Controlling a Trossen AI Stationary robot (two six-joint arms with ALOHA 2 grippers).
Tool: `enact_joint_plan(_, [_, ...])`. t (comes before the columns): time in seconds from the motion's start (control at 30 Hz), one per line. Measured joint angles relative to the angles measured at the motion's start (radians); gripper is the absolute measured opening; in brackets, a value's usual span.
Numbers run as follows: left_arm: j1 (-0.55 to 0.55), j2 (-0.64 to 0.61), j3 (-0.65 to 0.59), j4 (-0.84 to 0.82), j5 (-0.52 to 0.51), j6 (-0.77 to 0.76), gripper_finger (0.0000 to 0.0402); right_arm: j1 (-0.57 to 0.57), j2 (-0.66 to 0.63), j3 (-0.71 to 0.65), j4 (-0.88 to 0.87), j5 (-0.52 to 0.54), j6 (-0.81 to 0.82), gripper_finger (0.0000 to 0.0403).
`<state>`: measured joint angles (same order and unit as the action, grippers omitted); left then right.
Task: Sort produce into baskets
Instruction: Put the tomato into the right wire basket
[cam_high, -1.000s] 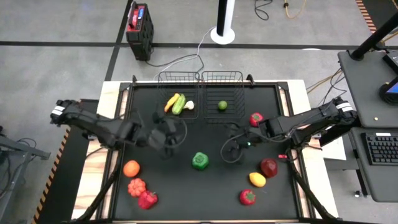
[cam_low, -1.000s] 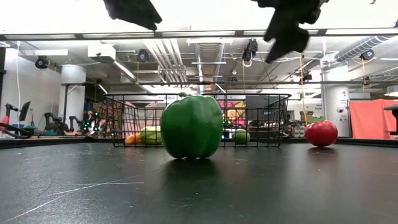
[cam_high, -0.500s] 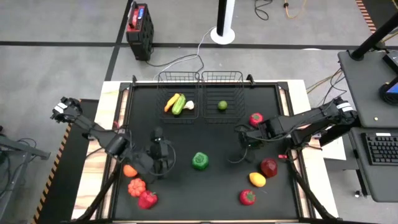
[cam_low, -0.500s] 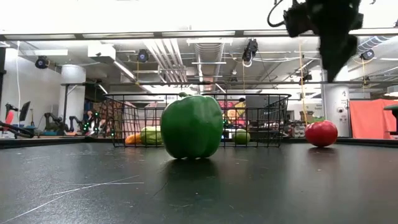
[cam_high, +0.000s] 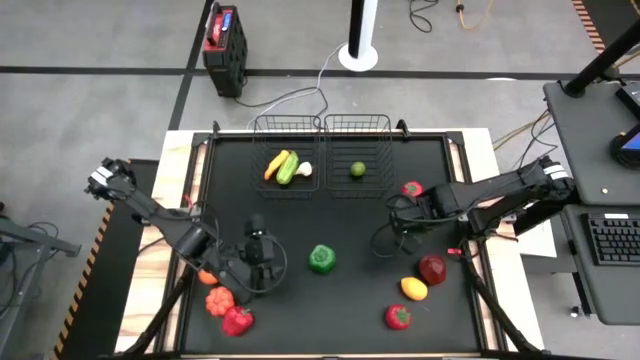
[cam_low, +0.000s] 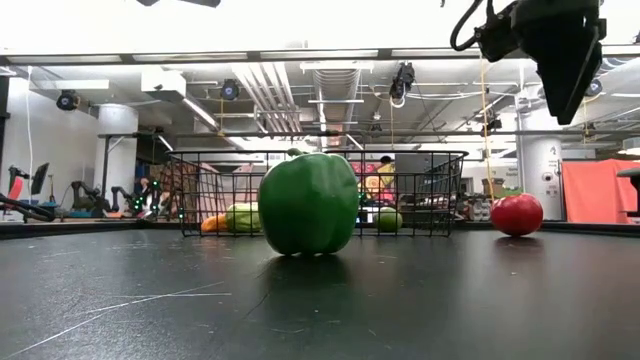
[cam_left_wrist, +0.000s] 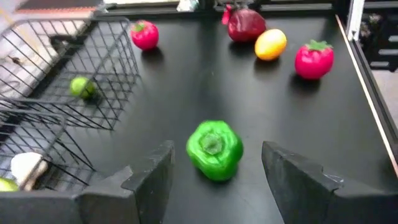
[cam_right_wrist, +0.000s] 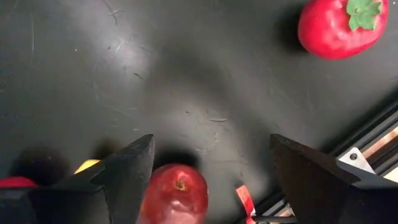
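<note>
The green pepper (cam_high: 321, 258) stands on the black table mid-way. My left gripper (cam_high: 258, 250) is open and empty to its left, pointing at it; in the left wrist view the pepper (cam_left_wrist: 214, 148) lies ahead of the open fingers. My right gripper (cam_high: 400, 215) is open and empty above the table, right of centre, over the dark red apple (cam_right_wrist: 175, 194). The two wire baskets (cam_high: 287, 150) (cam_high: 357, 150) stand at the far edge. The left one holds a yellow-orange piece, a cucumber and garlic. The right one holds a lime (cam_high: 357, 169).
A red piece (cam_high: 411, 190) lies by the right basket. The apple (cam_high: 432, 268), a lemon (cam_high: 413, 289) and a red piece (cam_high: 398, 317) lie near right. An orange (cam_high: 207, 275), an orange-red pumpkin (cam_high: 219, 299) and a red pepper (cam_high: 237, 320) lie near left, by my left arm.
My left gripper has gone toward the table's near edge and turned toward the green pepper. My right gripper has gone toward the right and far edges, away from the pepper. The produce has stayed where it was.
</note>
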<state>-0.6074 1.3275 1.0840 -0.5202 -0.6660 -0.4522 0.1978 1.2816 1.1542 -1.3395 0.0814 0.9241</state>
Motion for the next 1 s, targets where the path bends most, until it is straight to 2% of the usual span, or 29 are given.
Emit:
enact_joint_plan(0.23, [-0.002, 0.017, 0.000, 0.000, 0.002, -0.007, 0.0224, -0.058, 0.000, -0.004, -0.015, 0.089, -0.034, 0.0306])
enact_joint_plan(0.67, [-0.002, 0.017, 0.000, -0.009, -0.002, -0.003, 0.0224, -0.339, 0.000, -0.087, 0.017, 0.181, -0.305, 0.0306])
enact_joint_plan(0.87, [-0.002, 0.017, 0.000, -0.014, -0.003, -0.003, 0.0224, -0.426, 0.000, -0.143, 0.147, 0.148, -0.463, 0.0308])
enact_joint_plan(1.0, [-0.002, 0.017, 0.000, -0.014, -0.004, -0.003, 0.0224, -0.458, 0.000, -0.174, 0.170, 0.129, -0.516, 0.0323])
